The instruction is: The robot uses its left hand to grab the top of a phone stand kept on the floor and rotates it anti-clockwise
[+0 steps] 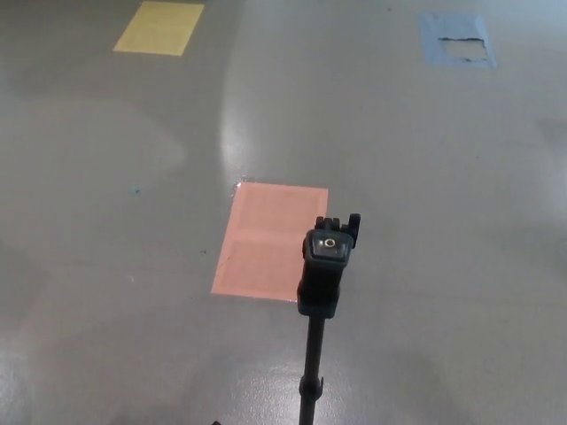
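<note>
Floor (pixel 106 292), grey and glossy, carries three flat patches: one yellow sheet (pixel 159 27) far left at the top, one salmon sheet (pixel 266 239) near the middle, one blue sheet (pixel 454 39) far right at the top, torn at its centre. No writing or brand can be read anywhere. One stand (pixel 323 266) rises on a black pole at lower centre, its head overlapping the salmon sheet's right edge. Neither hand shows, so the fingers' state cannot be told, nor the stand's place relative to them.
</note>
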